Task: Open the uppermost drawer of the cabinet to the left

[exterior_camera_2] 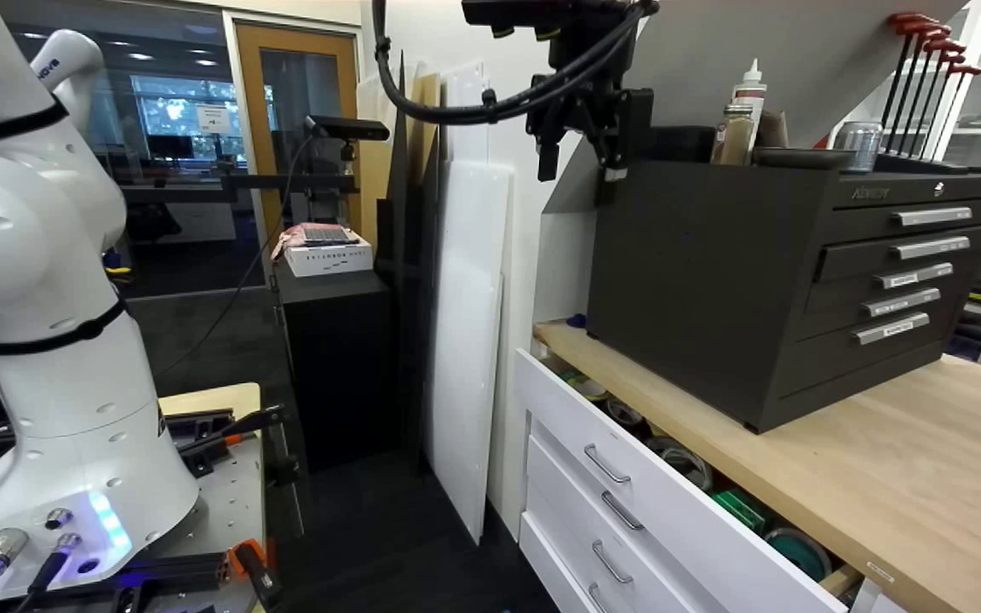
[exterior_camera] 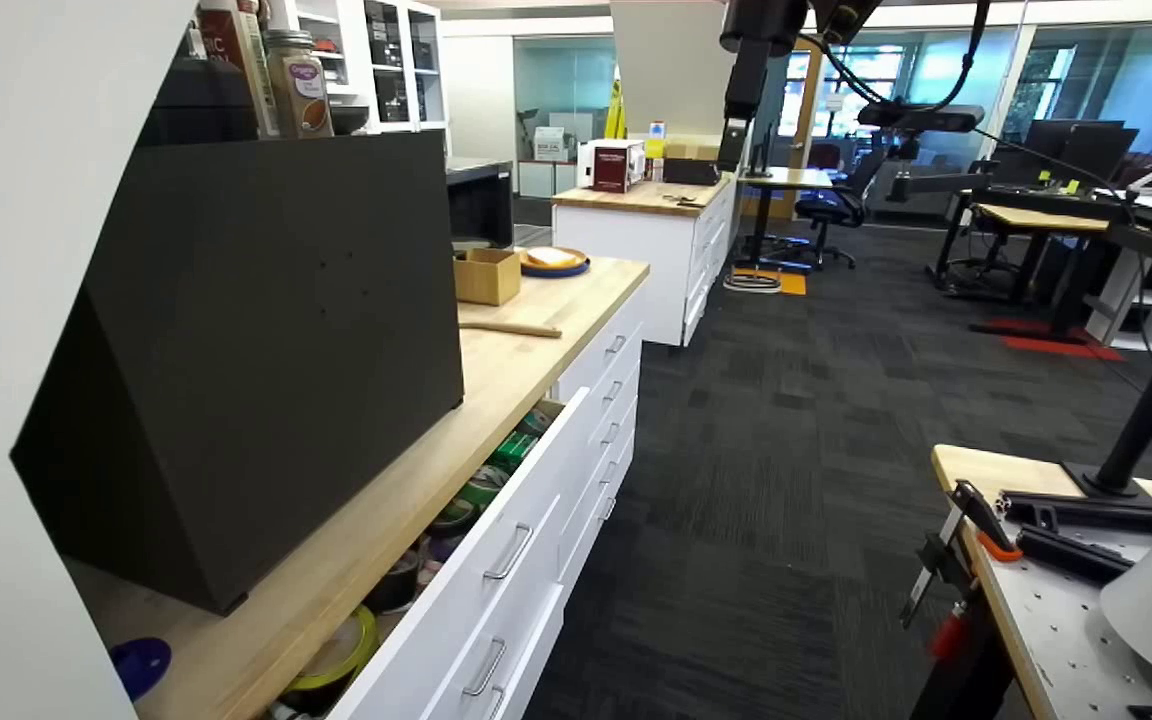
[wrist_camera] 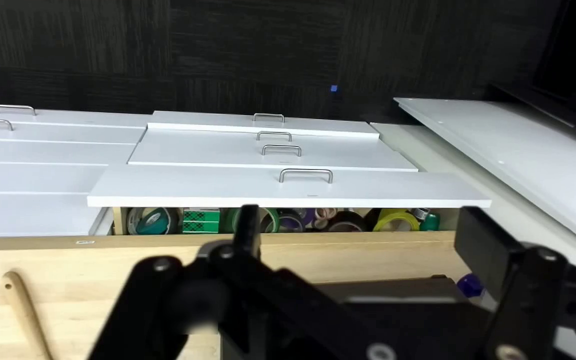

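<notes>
Dark carpet tiles [wrist_camera: 248, 55] line the wrist view's top. Lower left, the wooden countertop [wrist_camera: 93, 280]; centre, the uppermost drawer [wrist_camera: 268, 191], partly open; lower centre-right, the gripper [wrist_camera: 360, 227], wide and empty. A low sweep might bump the drawer closed.

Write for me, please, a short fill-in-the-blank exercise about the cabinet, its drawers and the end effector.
The uppermost drawer of the cabinet is not closed but ____.
It has one metal ____ for pulling.
The countertop is made of light ____.
The end effector, not touching the drawer, holds ____.

Missing words: open; handle; wood; nothing.
</notes>
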Available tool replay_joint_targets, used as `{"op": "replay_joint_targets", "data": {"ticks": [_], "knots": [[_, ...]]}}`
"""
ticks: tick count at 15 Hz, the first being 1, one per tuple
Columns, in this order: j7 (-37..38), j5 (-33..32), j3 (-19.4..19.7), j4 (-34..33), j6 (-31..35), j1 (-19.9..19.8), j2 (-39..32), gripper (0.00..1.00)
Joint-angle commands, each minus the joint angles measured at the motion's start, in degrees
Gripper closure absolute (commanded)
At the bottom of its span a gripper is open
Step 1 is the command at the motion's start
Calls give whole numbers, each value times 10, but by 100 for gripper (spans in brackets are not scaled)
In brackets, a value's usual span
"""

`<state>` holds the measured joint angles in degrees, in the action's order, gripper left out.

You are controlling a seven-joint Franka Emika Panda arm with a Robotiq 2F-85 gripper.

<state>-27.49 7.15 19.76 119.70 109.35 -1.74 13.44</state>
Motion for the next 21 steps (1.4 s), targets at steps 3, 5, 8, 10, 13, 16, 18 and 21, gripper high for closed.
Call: {"op": "replay_joint_targets", "data": {"ticks": [3,5,8,10,13,16,18,21], "knots": [[-20,1,-31,8,5,-22,-7,0],[-35,-11,-41,18,12,-20,-12,0],[-96,-15,-55,41,18,-11,-21,0],[-146,-20,-68,58,24,-8,-28,0],[-206,-32,-90,85,41,-6,-39,0],[-259,-31,-108,111,73,-2,-40,0],[-293,-28,-119,132,93,2,-33,0],[-335,-28,-135,159,107,9,-24,0]]}}
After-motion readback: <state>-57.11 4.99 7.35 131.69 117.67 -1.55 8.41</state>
